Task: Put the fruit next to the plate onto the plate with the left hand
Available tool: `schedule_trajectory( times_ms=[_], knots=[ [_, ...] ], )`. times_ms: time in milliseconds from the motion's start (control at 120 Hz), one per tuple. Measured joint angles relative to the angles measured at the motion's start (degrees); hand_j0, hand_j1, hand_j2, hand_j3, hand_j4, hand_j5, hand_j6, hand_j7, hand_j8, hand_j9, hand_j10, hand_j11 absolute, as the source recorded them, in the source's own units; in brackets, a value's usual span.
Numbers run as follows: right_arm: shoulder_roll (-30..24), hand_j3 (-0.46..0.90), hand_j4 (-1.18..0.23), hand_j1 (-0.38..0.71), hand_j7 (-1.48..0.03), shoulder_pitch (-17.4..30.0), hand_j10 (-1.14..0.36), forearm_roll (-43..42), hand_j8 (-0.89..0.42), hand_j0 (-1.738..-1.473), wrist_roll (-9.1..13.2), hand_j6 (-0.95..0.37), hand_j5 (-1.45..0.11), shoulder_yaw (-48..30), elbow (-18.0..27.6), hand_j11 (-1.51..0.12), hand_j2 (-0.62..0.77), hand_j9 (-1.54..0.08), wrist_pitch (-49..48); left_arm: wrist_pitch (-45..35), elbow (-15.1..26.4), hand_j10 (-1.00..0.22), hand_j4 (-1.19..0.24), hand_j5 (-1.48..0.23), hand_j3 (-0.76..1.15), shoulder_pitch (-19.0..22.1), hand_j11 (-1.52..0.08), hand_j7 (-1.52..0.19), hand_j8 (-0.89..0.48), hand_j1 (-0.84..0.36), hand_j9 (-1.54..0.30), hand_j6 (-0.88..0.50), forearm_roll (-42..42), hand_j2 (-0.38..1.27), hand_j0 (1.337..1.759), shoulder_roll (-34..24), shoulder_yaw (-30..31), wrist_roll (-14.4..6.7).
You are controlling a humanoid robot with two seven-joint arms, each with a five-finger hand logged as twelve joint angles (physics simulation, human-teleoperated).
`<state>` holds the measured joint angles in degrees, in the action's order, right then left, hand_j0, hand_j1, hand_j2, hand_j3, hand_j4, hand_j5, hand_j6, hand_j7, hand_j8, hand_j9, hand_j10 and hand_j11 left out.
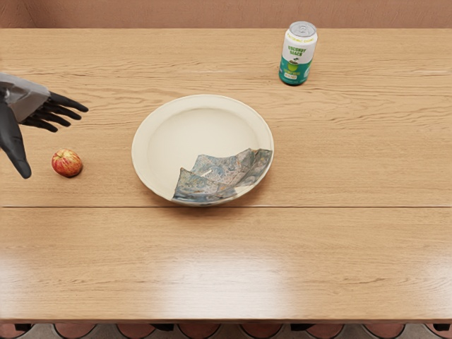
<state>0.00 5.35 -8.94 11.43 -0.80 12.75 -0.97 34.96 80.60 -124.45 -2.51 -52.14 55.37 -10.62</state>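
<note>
- cream plate [159, 134] sits mid-table, holding a crumpled bluish sheet [222, 176].
- red apple [67, 163] lies on the wood left of the plate, apart.
- left hand [28, 116] hovers above-left of the apple, fingers spread, grasping nothing.
- green can [297, 54] stands beyond the plate.

A wooden table [318, 247] fills almost all that I can see. Its top has a light oak colour, and the long grain runs from left to right. One thin dark seam [353, 207] crosses the whole width a little below the middle and divides the top in two boards. On the near board lies a soft pale shine from light above. Behind the far edge stands a plain wall [141, 13] of brownish pink. Under the near edge a narrow strip of floor [226, 332] shows, with reddish-brown rounded shapes and some dark ones; what they are I cannot tell.
</note>
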Motion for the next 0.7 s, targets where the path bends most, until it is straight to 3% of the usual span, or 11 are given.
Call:
schedule_trajectory(
  times_ms=[450,517,608,700],
  knots=[
    [0.0,0.00,-0.02,-0.32,-0.03,0.0,-0.02,0.0,-0.02,-1.658,0.0,-0.02,-0.03,1.1,0.0,-0.03,0.00,-0.03,0.0,0.1,-1.6,-0.01,-0.01,-0.01,0.00,2.2,-0.01,-0.01,-0.01,0.34,-0.01,-0.01,-2.1,0.00,1.658,-1.8,-1.4,-0.1],
    [0.0,0.00,-0.02,-0.32,-0.03,0.0,-0.02,0.0,-0.02,-1.658,0.0,-0.02,-0.03,1.1,0.0,-0.03,0.00,-0.03,0.0,0.1,-2.0,-0.01,-0.01,-0.01,0.00,3.8,-0.01,-0.01,-0.01,0.34,-0.01,-0.01,-2.3,0.00,1.658,2.8,-0.8,-0.1],
    [0.0,0.00,-0.02,-0.32,-0.03,0.0,-0.02,0.0,-0.02,-1.658,0.0,-0.02,-0.03,1.1,0.0,-0.03,0.00,-0.03,0.0,-4.8,-2.1,-0.01,-0.01,-0.01,0.00,4.1,-0.01,-0.01,-0.01,0.34,-0.01,-0.01,-0.8,0.00,1.658,14.5,3.8,0.2],
    [0.0,0.00,-0.02,-0.32,-0.03,0.0,-0.02,0.0,-0.02,-1.658,0.0,-0.02,-0.03,1.1,0.0,-0.03,0.00,-0.03,0.0,-14.6,-1.9,-0.01,-0.01,-0.01,0.00,5.1,-0.01,-0.01,-0.01,0.34,-0.01,-0.01,1.1,0.00,1.658,16.3,7.8,0.3]
  ],
)
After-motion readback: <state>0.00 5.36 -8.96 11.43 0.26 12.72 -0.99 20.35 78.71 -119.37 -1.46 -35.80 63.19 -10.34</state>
